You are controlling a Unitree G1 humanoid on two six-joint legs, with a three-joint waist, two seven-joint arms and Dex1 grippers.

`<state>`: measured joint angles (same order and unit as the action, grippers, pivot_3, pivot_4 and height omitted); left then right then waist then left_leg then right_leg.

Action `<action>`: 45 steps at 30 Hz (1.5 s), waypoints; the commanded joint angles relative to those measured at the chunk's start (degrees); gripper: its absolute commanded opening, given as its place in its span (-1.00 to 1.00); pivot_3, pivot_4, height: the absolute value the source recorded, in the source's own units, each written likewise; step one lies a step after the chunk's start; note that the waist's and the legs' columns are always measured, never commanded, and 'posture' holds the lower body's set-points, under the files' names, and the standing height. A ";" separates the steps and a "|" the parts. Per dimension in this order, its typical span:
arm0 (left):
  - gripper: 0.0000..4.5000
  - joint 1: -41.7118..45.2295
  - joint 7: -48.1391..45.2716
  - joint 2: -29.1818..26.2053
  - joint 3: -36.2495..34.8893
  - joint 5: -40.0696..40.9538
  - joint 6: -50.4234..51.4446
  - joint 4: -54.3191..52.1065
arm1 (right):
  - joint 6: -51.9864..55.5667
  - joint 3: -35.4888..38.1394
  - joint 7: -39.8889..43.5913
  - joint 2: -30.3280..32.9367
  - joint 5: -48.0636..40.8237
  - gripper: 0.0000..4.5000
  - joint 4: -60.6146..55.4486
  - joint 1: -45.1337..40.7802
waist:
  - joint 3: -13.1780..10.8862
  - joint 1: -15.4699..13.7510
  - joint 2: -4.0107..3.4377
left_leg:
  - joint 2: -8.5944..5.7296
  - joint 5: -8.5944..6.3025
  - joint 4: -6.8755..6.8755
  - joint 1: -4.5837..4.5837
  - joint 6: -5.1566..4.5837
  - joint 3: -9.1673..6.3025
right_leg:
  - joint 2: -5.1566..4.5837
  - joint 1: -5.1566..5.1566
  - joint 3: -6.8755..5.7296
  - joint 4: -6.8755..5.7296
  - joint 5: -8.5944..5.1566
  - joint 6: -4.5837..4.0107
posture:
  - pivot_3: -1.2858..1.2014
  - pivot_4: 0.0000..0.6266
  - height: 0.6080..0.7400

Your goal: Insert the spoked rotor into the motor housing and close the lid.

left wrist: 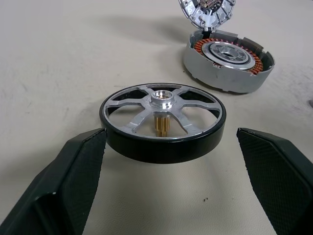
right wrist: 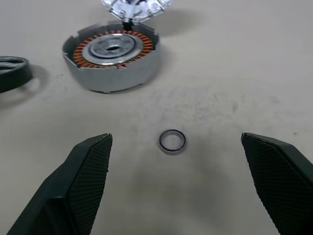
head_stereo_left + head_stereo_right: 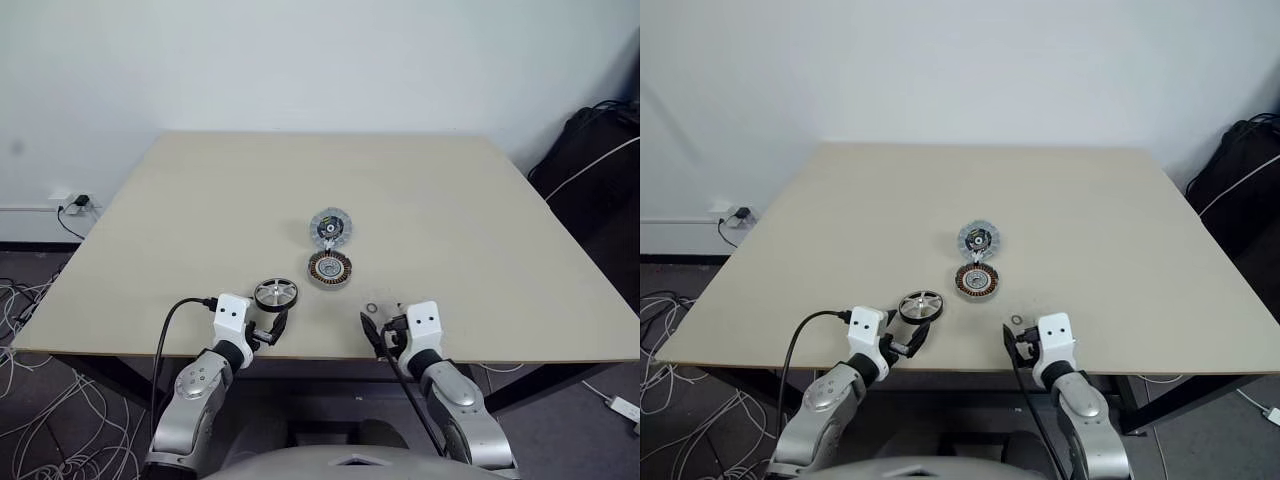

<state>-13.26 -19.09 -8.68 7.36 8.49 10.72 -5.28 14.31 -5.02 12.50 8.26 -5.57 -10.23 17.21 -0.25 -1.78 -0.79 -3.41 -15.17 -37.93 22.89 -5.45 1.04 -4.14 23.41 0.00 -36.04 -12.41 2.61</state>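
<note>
On the beige table (image 3: 480, 220), spoked rotor (image 3: 275, 294) lies near motor housing (image 3: 330, 268).

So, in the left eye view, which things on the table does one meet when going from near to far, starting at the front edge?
small metal ring → spoked rotor → motor housing → lid, which stands just behind the housing with its ribbed shiny face showing.

Readable text: none on any surface.
Spoked rotor (image 1: 163, 122): bare metal and dark rim, no markings.
Motor housing (image 2: 112, 58): no label or number.
Lid (image 3: 331, 228): no legible print.
Tabletop (image 3: 200, 220): plain, unmarked.
</note>
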 commanded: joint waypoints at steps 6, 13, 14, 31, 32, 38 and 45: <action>1.00 0.43 -0.35 -0.17 0.67 -0.53 -0.28 -3.53 | -0.43 0.91 -0.45 -0.34 -0.22 1.00 -1.13 -0.73 | -0.01 0.04 -0.01 | 0.00 0.00 0.01 0.00 0.00 0.00 | 0.00 0.01 0.00 0.00 0.00 0.00 | 0.03 -1.00 1.00; 1.00 0.47 -0.42 -0.07 0.62 -0.70 -0.36 -3.56 | -0.14 0.51 -0.28 -0.48 -0.12 1.00 -0.87 -1.02 | -0.01 0.05 -0.02 | 0.00 0.00 0.01 0.00 0.00 0.00 | 0.00 0.01 0.00 0.00 0.00 0.00 | 0.03 -1.00 1.00; 1.00 0.51 -0.42 -0.03 0.61 -0.70 -0.37 -3.50 | -0.03 0.18 -0.52 -0.52 0.40 1.00 -0.26 -1.53 | -0.01 0.06 -0.02 | 0.00 0.00 0.01 0.00 0.00 0.00 | 0.00 0.01 0.00 0.00 0.00 0.00 | 0.03 -1.00 1.00; 1.00 -0.36 0.41 0.25 0.74 -0.86 -0.47 -4.07 | 0.50 0.49 -2.93 -3.25 2.65 1.00 15.43 -12.51 | -0.07 0.27 -0.07 | -0.01 0.01 0.03 0.00 0.01 0.00 | 0.02 0.02 0.00 0.02 0.01 -0.02 | 0.03 -1.00 1.00; 1.00 -0.37 0.47 0.30 0.74 -0.84 -0.43 -4.09 | 0.65 0.72 -2.83 -3.38 2.34 1.00 16.02 -12.50 | -0.07 0.28 -0.07 | -0.01 0.01 0.03 -0.01 0.01 0.00 | 0.03 0.02 0.00 0.01 0.01 -0.02 | 0.03 -1.00 1.00; 1.00 -0.49 0.55 0.51 0.78 -0.74 -0.27 -4.14 | 1.66 1.41 -2.39 -4.48 1.08 0.40 16.70 -11.33 | 0.03 0.26 0.03 | -0.01 0.00 0.02 -0.07 0.01 0.00 | 0.02 -0.05 0.00 -0.02 0.02 -0.02 | 0.03 -1.00 1.00; 1.00 -0.26 0.48 0.54 0.82 -0.79 -0.17 -3.98 | 1.74 2.18 -2.60 -4.79 1.10 -0.60 14.25 -9.68 | 0.12 0.37 0.11 | 0.00 0.01 0.16 -0.07 0.03 -0.01 | 0.05 0.02 0.00 0.00 -0.04 -0.10 | 0.03 -1.00 1.00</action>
<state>-14.32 -18.74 -8.27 7.95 7.78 10.82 -6.67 15.09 -2.43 9.73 3.86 -3.92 4.72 6.42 -0.13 -1.41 -0.68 -3.41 -15.16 -37.75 22.82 -5.42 1.03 -4.09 23.44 0.00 -36.04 -12.46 2.50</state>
